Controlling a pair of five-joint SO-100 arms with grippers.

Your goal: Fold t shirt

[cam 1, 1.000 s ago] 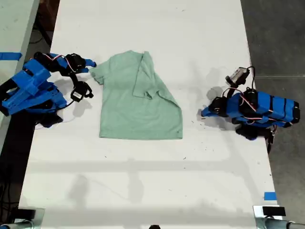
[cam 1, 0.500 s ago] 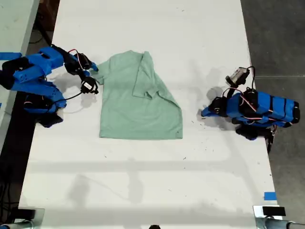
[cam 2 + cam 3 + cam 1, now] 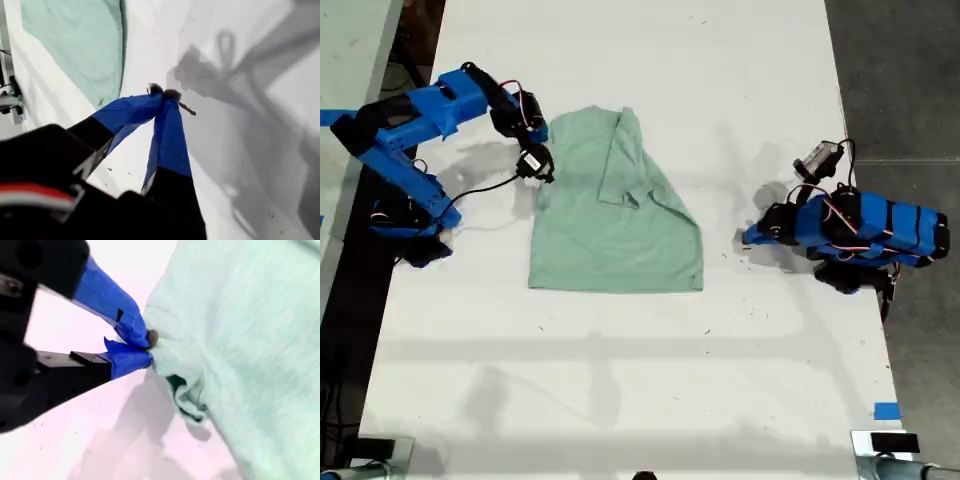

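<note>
My second gripper (image 3: 147, 347) is clenched on a bunched sleeve edge of the t shirt (image 3: 615, 210), lifted over the shirt's side at the exterior view's left. The shirt lies mid-table (image 3: 640, 380), opposite sleeve already folded inward. My first gripper (image 3: 164, 93) is closed on nothing, parked at the exterior view's right. Judgement: carry the sleeve inward low and level, then release flat to avoid wrinkles.

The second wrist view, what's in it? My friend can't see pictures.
My second claw is shut on the edge of the pale green t shirt, bunching the cloth up. Under it is the white table.
</note>
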